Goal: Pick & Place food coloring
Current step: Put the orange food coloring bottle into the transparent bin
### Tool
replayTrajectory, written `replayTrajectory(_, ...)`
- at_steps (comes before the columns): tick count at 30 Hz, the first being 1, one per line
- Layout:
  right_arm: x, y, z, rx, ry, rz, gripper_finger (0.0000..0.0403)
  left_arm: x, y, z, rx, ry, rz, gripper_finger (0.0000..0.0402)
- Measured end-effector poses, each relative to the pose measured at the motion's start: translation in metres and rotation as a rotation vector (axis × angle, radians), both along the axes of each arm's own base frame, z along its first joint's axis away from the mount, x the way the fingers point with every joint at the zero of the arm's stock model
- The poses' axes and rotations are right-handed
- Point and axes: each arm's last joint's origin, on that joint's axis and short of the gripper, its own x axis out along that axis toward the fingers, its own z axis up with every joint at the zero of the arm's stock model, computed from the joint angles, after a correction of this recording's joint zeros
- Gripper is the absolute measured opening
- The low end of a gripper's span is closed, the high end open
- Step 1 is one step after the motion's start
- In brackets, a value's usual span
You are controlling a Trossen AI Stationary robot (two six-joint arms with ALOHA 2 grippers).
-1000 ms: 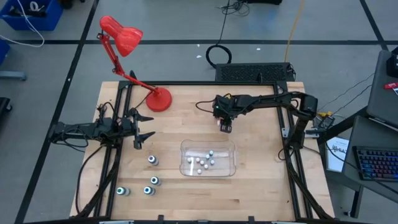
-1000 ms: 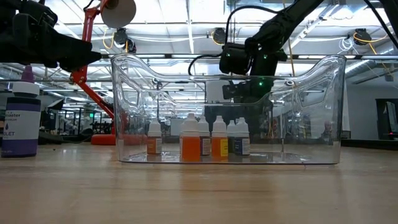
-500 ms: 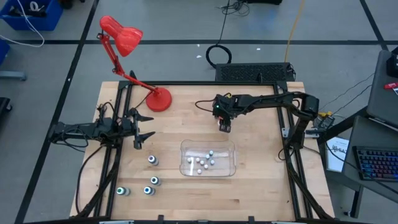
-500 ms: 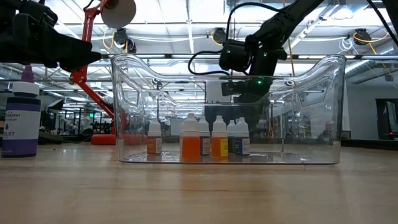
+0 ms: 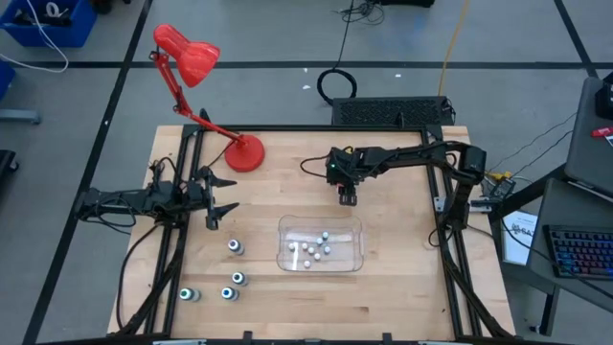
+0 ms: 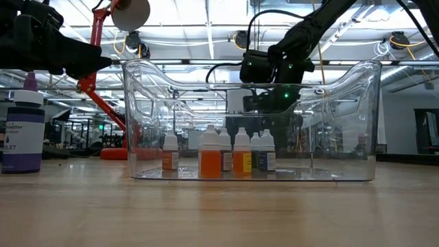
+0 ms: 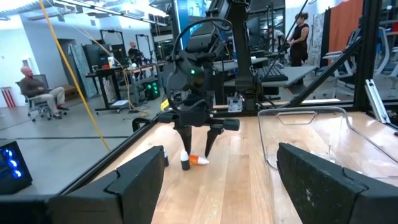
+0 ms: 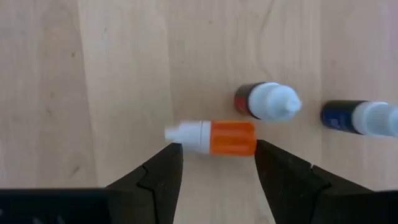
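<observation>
right gripper (image 8: 214,165) open over orange bottle (image 8: 214,137) | blue bottle (image 8: 364,118) cut off

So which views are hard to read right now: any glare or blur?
Low view: the clear tray mirrors ceiling lights, muddling the right gripper behind it. Right wrist view: blurred on the orange bottle. Left wrist view: its own fingers are sharp.
</observation>
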Motion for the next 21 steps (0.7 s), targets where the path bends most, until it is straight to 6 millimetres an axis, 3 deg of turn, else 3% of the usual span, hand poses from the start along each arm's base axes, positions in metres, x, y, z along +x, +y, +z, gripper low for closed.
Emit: replayTrajectory(21,0.0008,0.0078,-0.0022,0.019,0.021,-0.005,0.0175,0.0,0.0,-0.0002,0.0,0.001,0.001,0.0306)
